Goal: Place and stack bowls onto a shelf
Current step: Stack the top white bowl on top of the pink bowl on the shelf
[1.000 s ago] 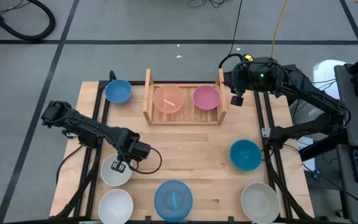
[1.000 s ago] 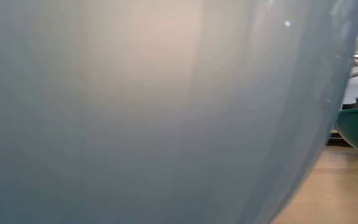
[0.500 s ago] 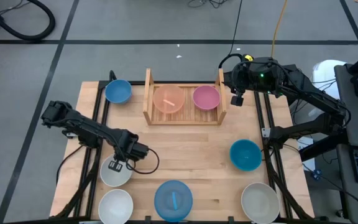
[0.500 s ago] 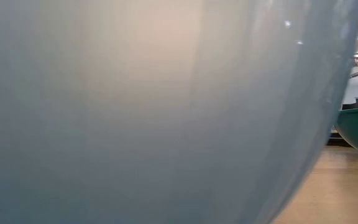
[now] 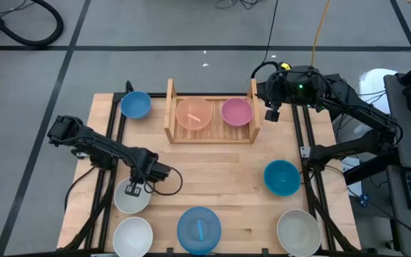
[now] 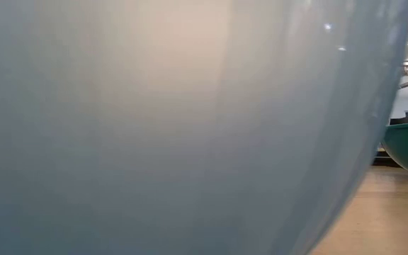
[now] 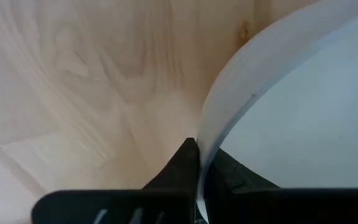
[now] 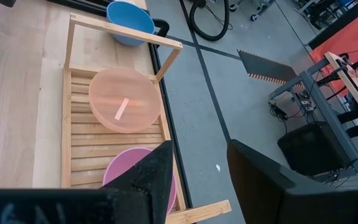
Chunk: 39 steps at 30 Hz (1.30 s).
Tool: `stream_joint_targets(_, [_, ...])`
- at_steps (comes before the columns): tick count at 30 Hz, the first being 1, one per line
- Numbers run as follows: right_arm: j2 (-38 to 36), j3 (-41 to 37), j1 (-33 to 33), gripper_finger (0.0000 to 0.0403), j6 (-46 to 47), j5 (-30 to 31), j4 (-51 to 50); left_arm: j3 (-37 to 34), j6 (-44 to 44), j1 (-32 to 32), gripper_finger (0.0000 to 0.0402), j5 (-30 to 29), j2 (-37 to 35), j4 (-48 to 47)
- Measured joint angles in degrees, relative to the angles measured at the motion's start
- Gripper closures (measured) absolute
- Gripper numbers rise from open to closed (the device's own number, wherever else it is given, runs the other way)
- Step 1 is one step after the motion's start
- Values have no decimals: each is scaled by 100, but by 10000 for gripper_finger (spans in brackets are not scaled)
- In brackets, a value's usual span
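Left gripper [image 5: 133, 188] jaws clamped on rim of grey-beige bowl [image 5: 132, 198], one finger inside, one outside; bowl empty, on table [image 5: 220, 171]. White bowl [image 5: 133, 236] near, empty. Shelf [image 5: 211, 133] holds peach bowl [image 5: 193, 113] and pink bowl [image 5: 237, 111], side by side, unstacked. Right gripper [image 5: 271, 113] just beside shelf's side board, jaws apart, holding nothing. Teal bowl [image 5: 282, 177] well apart from it.
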Motion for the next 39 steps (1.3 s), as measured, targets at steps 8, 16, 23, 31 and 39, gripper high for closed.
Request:
stream_joint_targets(8, [0, 0, 1, 259, -22, -1, 2, 584, -563, 297, 396, -146, 2, -540])
stream_joint_targets(16, [0, -2, 1, 259, -131, 175, 4, 2014, -636, 942, 396, -886, 2, -902])
stream_joint_targets(23, [-8, -2, 0, 259, -148, 698, 4, 3429, -698, 1925, 396, -2142, 0, -921])
stream_joint_targets(31, [-210, -2, 1, 259, -148, 764, -30, 4521, -572, 2896, 396, -2374, 0, 286])
stream_joint_targets(39, [-508, 0, 1, 259, 8, 766, -44, 4771, -170, 3652, 396, -1894, 150, 1742])
